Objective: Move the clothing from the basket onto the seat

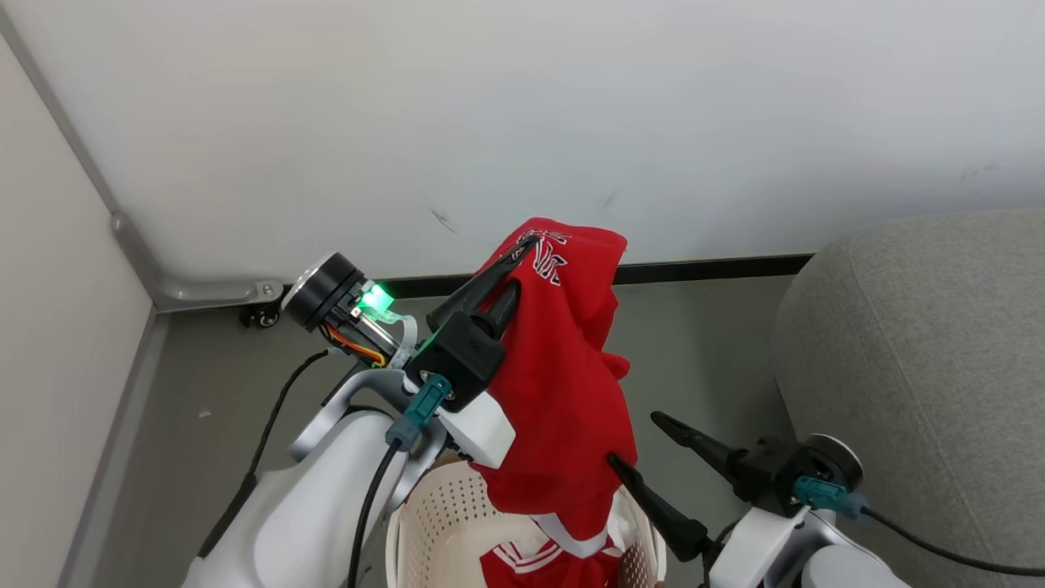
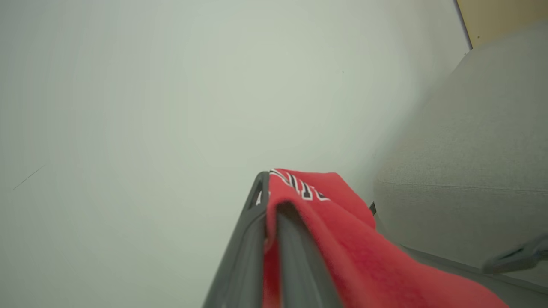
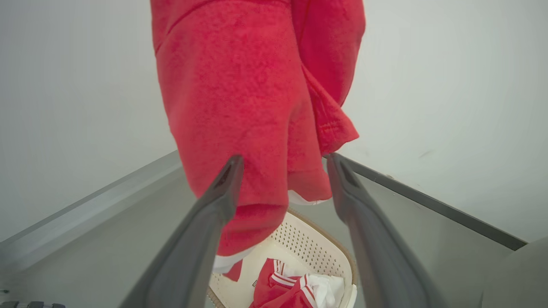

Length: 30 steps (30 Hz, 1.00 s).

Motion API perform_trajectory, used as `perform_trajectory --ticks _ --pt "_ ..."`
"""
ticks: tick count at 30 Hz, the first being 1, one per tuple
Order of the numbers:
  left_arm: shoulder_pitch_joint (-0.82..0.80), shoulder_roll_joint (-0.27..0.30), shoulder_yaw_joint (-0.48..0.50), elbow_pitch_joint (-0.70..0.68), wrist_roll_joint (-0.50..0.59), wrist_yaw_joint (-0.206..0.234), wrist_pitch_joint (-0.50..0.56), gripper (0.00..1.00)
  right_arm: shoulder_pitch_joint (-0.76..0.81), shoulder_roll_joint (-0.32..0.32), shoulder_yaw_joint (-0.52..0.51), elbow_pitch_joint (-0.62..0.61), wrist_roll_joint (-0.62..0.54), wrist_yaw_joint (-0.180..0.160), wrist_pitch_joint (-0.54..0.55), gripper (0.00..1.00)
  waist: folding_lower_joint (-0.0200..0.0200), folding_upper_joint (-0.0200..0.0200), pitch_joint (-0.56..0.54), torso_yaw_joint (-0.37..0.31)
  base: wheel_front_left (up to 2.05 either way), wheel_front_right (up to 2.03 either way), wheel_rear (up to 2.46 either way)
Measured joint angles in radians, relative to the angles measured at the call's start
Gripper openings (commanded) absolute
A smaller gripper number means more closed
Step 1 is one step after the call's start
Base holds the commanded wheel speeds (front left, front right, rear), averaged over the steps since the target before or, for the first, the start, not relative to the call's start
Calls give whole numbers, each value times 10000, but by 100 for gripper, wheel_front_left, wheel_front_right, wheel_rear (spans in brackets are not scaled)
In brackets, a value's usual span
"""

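Pale grey wall backs everything, with a black skirting strip running along a grey floor. White block lettering edged in black crosses the top of the red garment, but it is folded over and I can't read a word of it. That fabric looks soft and slightly fuzzy, with white trim at the hem. My left gripper is clamped tight on its upper fold, and the garment hangs from there above the basket, a cream plastic oval with perforated sides and a brown rim. More clothing, red with white stripes, lies crumpled inside the basket. My right gripper has its long dark fingers wide apart beside the hanging hem, gripping nothing; I can't tell whether a fingertip brushes the cloth. Off to my right is the seat, rounded grey woven upholstery, apart from the garment.
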Motion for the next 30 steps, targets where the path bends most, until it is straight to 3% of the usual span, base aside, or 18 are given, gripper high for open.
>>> perform_trajectory --ticks 10,24,25,28,30 --pt "-42 -211 -249 -198 2 -100 265 0 -407 288 1212 422 842 0 82 100 0 0 -26 223 0 0 0" --pt "-195 -428 -516 -422 4 -274 520 0 -1277 633 1530 1455 1162 2 -445 100 0 0 -135 588 0 0 0" --pt "-195 -458 -525 -433 4 -274 543 0 -1337 646 1565 1547 1164 0 -483 95 0 0 -146 619 0 0 0" --pt "-195 -491 -545 -468 0 -276 606 0 -1531 702 1638 1795 1166 0 -625 50 0 0 -177 706 0 0 0" --pt "-195 -495 -552 -476 -8 -276 606 0 -1597 719 1657 1858 1168 2 -667 40 1 0 -184 733 0 0 0"
